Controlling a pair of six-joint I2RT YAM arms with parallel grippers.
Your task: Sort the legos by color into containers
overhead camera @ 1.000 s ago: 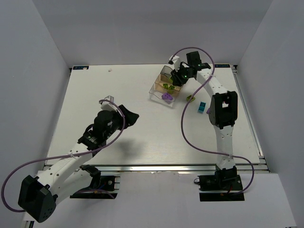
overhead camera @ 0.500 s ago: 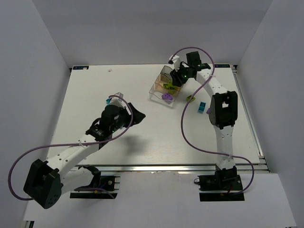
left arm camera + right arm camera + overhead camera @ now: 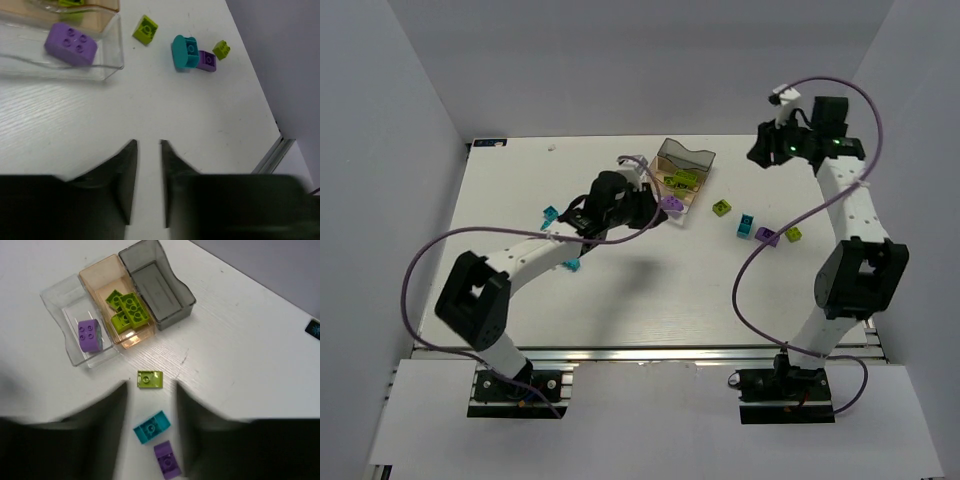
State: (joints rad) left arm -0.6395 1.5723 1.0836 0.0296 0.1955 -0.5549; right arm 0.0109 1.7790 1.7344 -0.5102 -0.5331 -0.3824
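Hovering at 8 o'clock of the tray, the left end effector is slightly open, pinching nothing. The right end effector, spread, hangs at the tray's 2 o'clock. A purple brick and lime bricks fill separate compartments. Four loose bricks lie on the bench at the tray's 4 o'clock.

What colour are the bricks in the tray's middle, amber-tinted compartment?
Lime green plastic bricks; the right wrist view shows them best.
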